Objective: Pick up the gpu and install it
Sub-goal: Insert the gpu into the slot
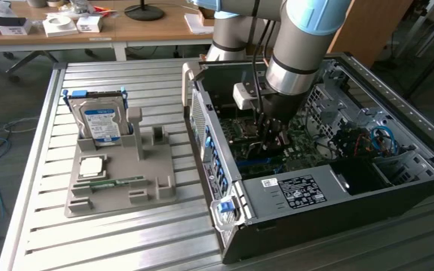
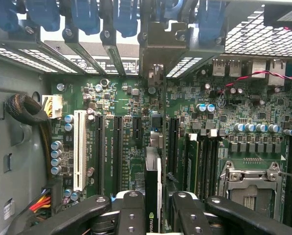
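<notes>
The gpu (image 2: 153,181) shows edge-on in the wrist view as a thin dark card with a white strip and a small green logo. My gripper (image 2: 153,215) is shut on it, with a black finger (image 2: 131,215) pressed against each side. The card stands upright over the green motherboard (image 2: 126,122), in line with the long slots. Its grey metal end bracket (image 2: 158,54) reaches the rear slot openings of the case. In the exterior view my gripper (image 1: 270,135) is down inside the open computer case (image 1: 293,195), just above the board.
A white expansion slot (image 2: 79,147), black slots and the processor socket (image 2: 251,188) lie around the card. A black cable bundle (image 2: 26,110) hangs at one side. On the exterior view's left, a grey holder (image 1: 119,186) carries a hard drive (image 1: 100,121) and a memory stick (image 1: 111,182).
</notes>
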Tool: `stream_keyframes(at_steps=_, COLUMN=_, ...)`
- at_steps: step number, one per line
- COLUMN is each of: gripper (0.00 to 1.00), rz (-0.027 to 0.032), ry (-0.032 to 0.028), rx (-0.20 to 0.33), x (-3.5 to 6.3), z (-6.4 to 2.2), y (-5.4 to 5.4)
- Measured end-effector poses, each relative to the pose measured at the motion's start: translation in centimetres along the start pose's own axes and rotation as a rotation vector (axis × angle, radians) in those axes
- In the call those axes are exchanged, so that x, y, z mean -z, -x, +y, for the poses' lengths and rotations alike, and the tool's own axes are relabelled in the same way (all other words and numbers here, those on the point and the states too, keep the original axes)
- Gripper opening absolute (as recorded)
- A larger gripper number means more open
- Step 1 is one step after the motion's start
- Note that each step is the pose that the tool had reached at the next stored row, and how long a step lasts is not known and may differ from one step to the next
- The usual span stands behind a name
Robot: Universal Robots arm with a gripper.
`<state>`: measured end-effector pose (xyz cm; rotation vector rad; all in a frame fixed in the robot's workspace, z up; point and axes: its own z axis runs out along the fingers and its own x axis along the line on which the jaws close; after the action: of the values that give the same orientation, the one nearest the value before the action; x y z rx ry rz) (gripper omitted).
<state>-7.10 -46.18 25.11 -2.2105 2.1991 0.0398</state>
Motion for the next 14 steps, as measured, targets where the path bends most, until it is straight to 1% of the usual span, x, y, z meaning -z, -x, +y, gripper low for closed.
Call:
stream_keyframes(at_steps=7, gripper=0.26, rz=0.0001, ry=0.0000, rx=0.000, x=-0.02, z=0.01, y=0.00)
stream_keyframes(at_steps=10, gripper=0.26, rz=-0.0012, ry=-0.0002, rx=0.000, x=-0.03, z=0.02, y=0.00)
stream_keyframes(at_steps=11, gripper=0.26, rz=-0.0038, ry=-0.0002, rx=0.000, x=-0.03, z=0.02, y=-0.02)
stream_keyframes(at_steps=13, gripper=0.26, rz=-0.0110, ry=-0.0003, rx=0.000, x=-0.03, z=0.02, y=-0.04)
stream_keyframes(at_steps=14, gripper=0.26, rz=-0.0120, ry=-0.0002, rx=0.000, x=-0.02, z=0.02, y=-0.04)
